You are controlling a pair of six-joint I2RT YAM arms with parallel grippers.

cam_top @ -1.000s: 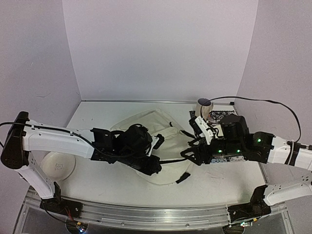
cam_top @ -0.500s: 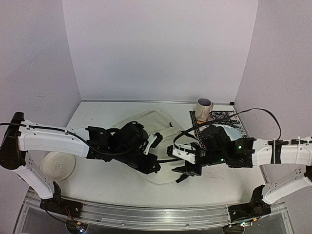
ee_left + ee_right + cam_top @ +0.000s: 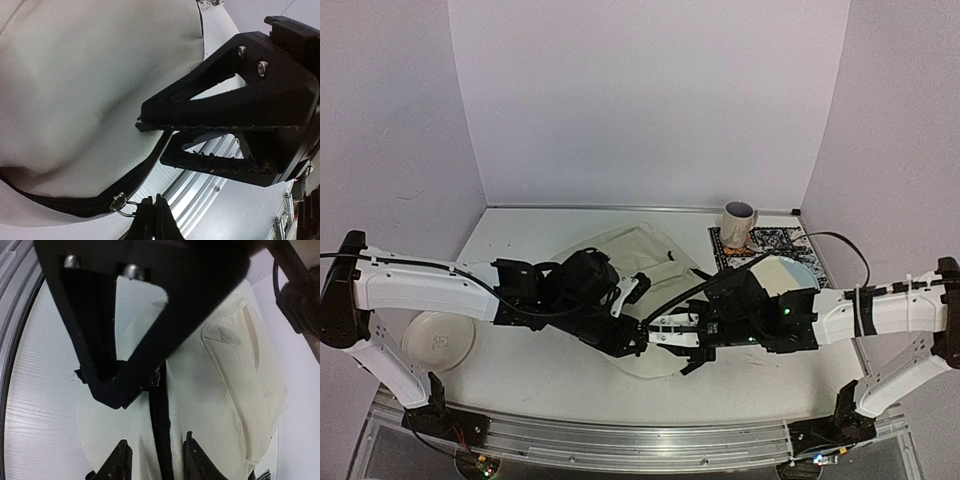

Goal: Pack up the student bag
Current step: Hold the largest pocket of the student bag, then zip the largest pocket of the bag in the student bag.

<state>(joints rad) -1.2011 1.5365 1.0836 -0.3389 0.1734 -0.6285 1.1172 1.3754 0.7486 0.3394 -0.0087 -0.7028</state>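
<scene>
The student bag (image 3: 645,258), cream fabric with a black zipper, lies flat mid-table. My left gripper (image 3: 626,340) is at its near edge, shut on the metal ring of the zipper pull (image 3: 124,206); in the left wrist view its fingertips (image 3: 152,214) are pressed together on the ring. My right gripper (image 3: 656,333) faces it closely from the right. In the right wrist view the right gripper (image 3: 156,460) is open, its two fingers straddling the black zipper line (image 3: 160,415) and the cream fabric (image 3: 215,405) on either side.
A cup (image 3: 738,222) stands on a patterned mat (image 3: 778,240) at the back right, with a pale round dish (image 3: 792,272) beside my right arm. A white bowl (image 3: 438,338) sits at the near left. The metal table rail (image 3: 200,185) runs just beyond the bag's edge.
My right arm has swung left from the mat to the bag's near edge, and its jaws have narrowed over the zipper. My left gripper has kept its hold.
</scene>
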